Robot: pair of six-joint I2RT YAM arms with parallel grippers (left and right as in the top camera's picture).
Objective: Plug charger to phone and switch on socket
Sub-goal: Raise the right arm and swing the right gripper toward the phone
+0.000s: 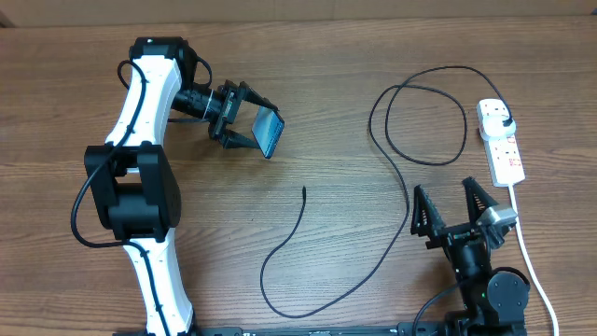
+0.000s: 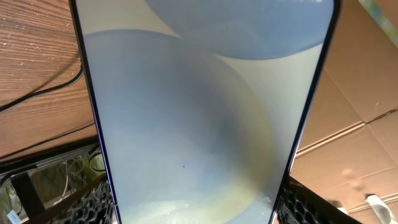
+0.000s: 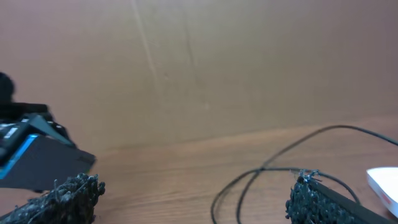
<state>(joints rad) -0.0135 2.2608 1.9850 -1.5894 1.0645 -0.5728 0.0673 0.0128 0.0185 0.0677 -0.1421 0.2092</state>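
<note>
Inside my left gripper (image 1: 256, 122), jaws partway spread, the slim blue-lit phone (image 1: 270, 133) sits clamped, so hold steady, port toward the thin black charger cable (image 1: 303, 196).

Robot lab bench: wood-grain table (image 1: 326, 56) walled by brown cardboard (image 2: 364, 93)

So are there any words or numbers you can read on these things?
No text here can be read.
phone: the screen looks plain light blue and grey up close, with no words showing.
power strip: it has small red marks, too small to read.
</note>
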